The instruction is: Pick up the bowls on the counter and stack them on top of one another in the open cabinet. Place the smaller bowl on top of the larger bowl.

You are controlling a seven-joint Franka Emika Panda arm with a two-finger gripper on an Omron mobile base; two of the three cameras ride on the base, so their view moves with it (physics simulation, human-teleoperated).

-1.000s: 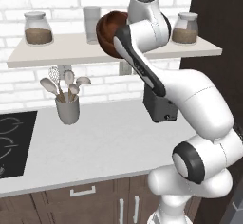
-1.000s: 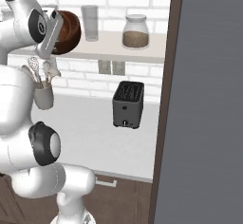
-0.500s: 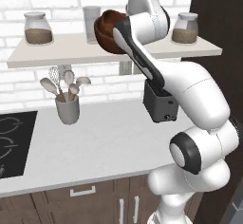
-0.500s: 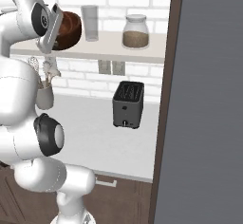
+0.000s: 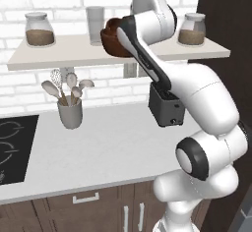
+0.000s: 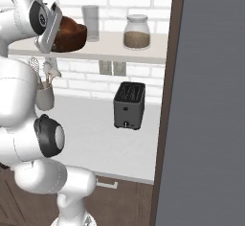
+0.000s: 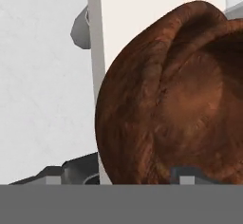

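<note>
Two reddish-brown bowls [image 5: 114, 38], one stacked in the other, sit at the shelf [image 5: 74, 51] edge, between the open jaws. Two jars [image 5: 38, 30] and one glass [image 5: 95, 24] stand on the shelf. One toaster [image 6: 128, 105] and one utensil cup [image 5: 70, 113] stand on the tabletop [image 5: 98, 152].

The desk [image 5: 113, 147] runs across the middle of the left base view, pale grey-white, with dark drawers under its front edge. A black stove top [image 5: 12, 147] is set into it at the left edge of the frame. A grey cup [image 5: 70, 113] of utensils stands toward the back, left of centre. A dark toaster [image 6: 129, 105] stands at the centre of the right base view.

Above, the pale shelf [image 5: 64, 51] crosses the upper part of the frame. On it stand a jar [image 5: 39, 29] at upper left, a glass [image 5: 95, 24] near the middle, and another jar [image 5: 192, 29] at upper right.
</note>
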